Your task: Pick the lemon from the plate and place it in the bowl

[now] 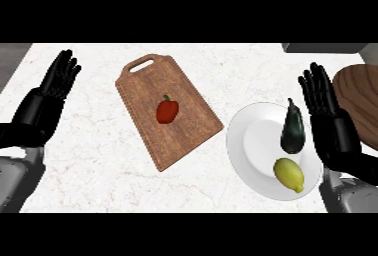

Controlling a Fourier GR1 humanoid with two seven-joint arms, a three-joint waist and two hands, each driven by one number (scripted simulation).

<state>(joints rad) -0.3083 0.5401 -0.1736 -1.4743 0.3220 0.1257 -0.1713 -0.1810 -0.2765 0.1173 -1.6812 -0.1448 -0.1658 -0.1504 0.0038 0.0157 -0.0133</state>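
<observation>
The lemon lies on the white plate, near its front edge; a dark eggplant lies just behind it on the same plate. The right robot hand stands wide by the plate's right side, holding nothing; the brown bowl sits behind it. A red pepper rests on the board to the left; the left robot hand is wide too, at the surface's left edge.

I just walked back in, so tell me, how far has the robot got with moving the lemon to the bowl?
Nothing looks done yet. The lemon lies on the white plate beside a dark eggplant. Neither hand holds anything: the right hand is open next to the plate, and the left hand rests open at the left edge. Left to do: grasp the lemon, carry it to the wooden bowl, release.
</observation>
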